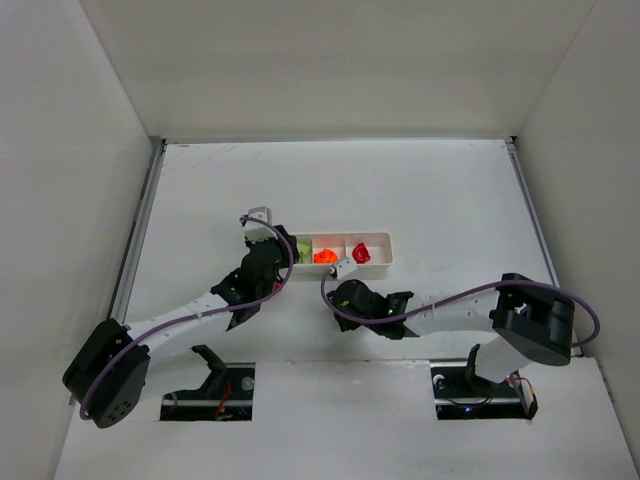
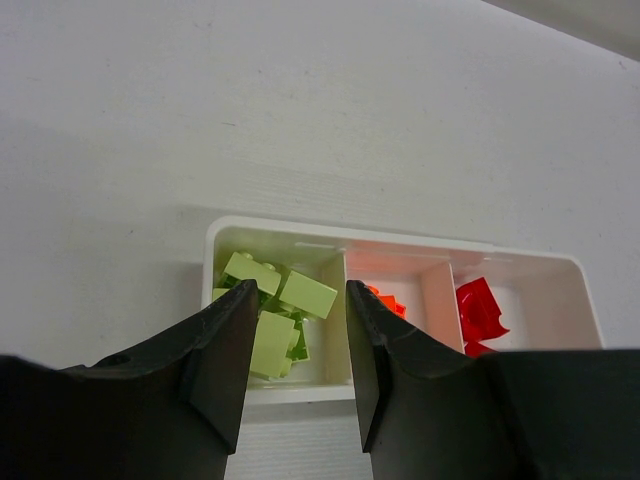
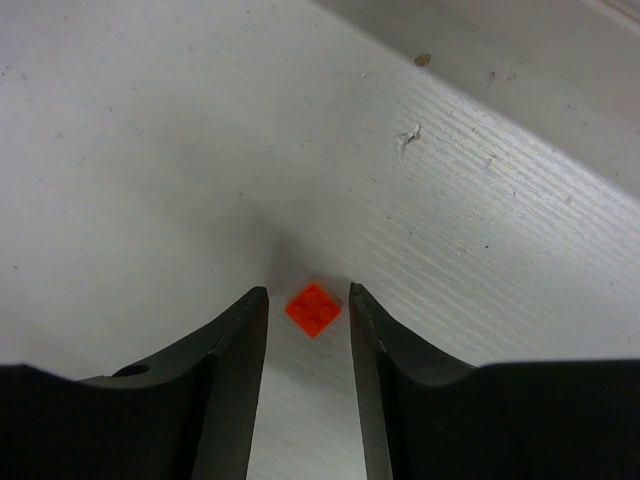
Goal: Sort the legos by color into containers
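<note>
Your right gripper (image 3: 307,295) is straddling an orange brick (image 3: 313,308) on the table (image 3: 150,150) at lower centre, jaws narrowly apart, seemingly not touching it. Your left gripper (image 2: 300,292) is hanging open over the green bricks (image 2: 250,270) in the tray's (image 2: 520,265) left compartment.

legos (image 2: 305,293) in tray (image 2: 400,244) | brick (image 3: 313,308) on table (image 3: 150,150), between right fingers (image 3: 238,345)

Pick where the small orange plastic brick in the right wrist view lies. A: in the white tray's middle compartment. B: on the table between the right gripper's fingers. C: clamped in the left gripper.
B: the small orange plastic brick lies flat on the white table, with a gap to each finger of the right gripper.
</note>
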Tool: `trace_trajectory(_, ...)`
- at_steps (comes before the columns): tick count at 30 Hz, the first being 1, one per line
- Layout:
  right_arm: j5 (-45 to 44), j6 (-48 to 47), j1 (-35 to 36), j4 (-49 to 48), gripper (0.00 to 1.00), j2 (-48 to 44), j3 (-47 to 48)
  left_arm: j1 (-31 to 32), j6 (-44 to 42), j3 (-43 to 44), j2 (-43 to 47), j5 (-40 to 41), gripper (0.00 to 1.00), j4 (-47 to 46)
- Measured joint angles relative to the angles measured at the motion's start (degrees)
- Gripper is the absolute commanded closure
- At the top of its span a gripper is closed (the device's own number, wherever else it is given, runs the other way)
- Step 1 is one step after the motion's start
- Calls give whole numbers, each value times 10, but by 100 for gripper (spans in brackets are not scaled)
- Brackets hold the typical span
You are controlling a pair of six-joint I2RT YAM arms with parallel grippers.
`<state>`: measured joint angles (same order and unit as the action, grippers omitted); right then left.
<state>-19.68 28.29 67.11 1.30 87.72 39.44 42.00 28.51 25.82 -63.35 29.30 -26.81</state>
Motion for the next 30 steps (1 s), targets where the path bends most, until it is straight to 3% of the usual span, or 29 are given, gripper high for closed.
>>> trace_trajectory(9, -7, 0, 6, 9, 67, 1, 2, 1, 0, 0, -3, -1, 62, 0)
trace_trajectory(28, -35, 28, 19, 65, 67, -75, -2, 3, 0, 0, -3, -2, 62, -1)
trace_trajectory(30, -35, 28, 18, 65, 63, -86, -2, 3, 0, 0, -3, -2, 62, -1)
